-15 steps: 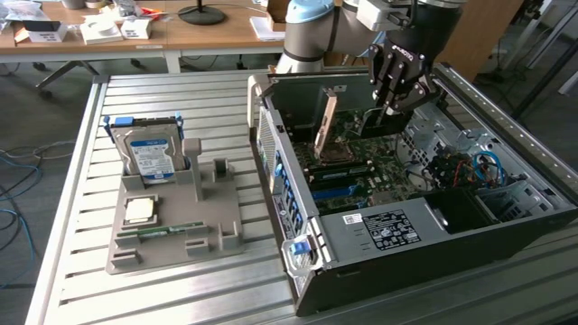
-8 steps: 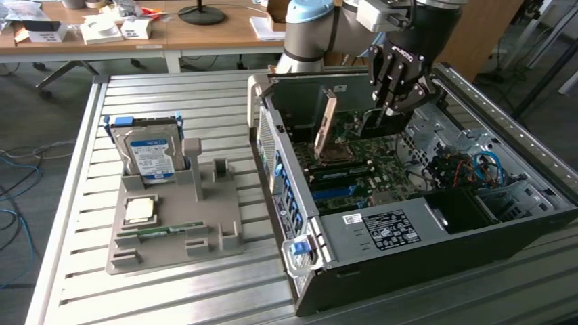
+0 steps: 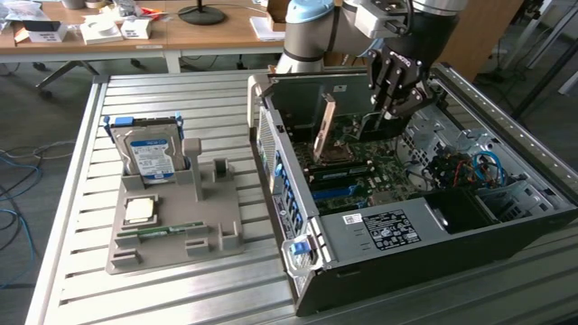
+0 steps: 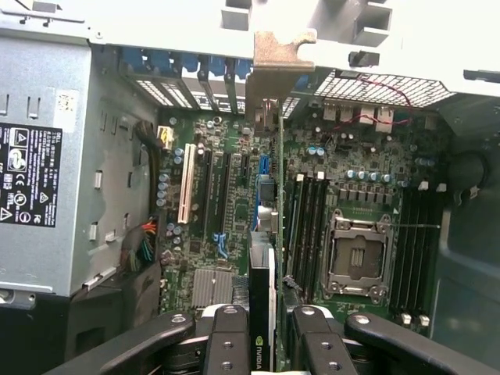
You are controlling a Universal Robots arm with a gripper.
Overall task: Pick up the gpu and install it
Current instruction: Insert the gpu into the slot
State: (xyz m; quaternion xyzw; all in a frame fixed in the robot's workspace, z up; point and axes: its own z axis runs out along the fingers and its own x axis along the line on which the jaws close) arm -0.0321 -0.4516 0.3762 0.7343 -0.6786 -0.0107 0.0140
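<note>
- Where the slatted table [image 3: 181, 291] spreads, the open case [image 3: 397, 271] lies on its side, and that is where my arm reaches.
- Case [image 4: 391, 31]: it holds a green board [image 4: 234, 156] on its floor, a labelled supply [image 4: 47, 156] at one end, a metal socket [image 4: 355, 258] beside dark memory slots, and blue and red cables [image 3: 474, 166] towards the exterior view's right.
- Tray [image 3: 216, 210]: grey, on the table to the exterior view's left of the case, well apart from it. A drive [image 3: 149, 152] stands upright in its back pocket; a square chip [image 3: 140, 210] and a green stick [image 3: 162, 230] lie flat nearer the front.
- Gripper [image 3: 386, 112] [image 4: 267, 312]: above the case's open top, fingertips only about at rim height, my fingers [image 4: 230, 344] clamped on either flank of the gpu.
- Gpu [image 4: 262, 266]: inside the case, over the board, between the long card slots and the memory slots. I cannot tell whether its lower edge touches a slot.
- Gpu axis: it stands on edge, long axis running from my fingers straight to the rear wall, bracket end leading.
- Gpu look: thin and dark edge-on, with a green logo on the edge by my fingers; the tan-grey bracket [image 3: 327, 125] stands nearly upright, its bent tab near the rear wall's rim.
</note>
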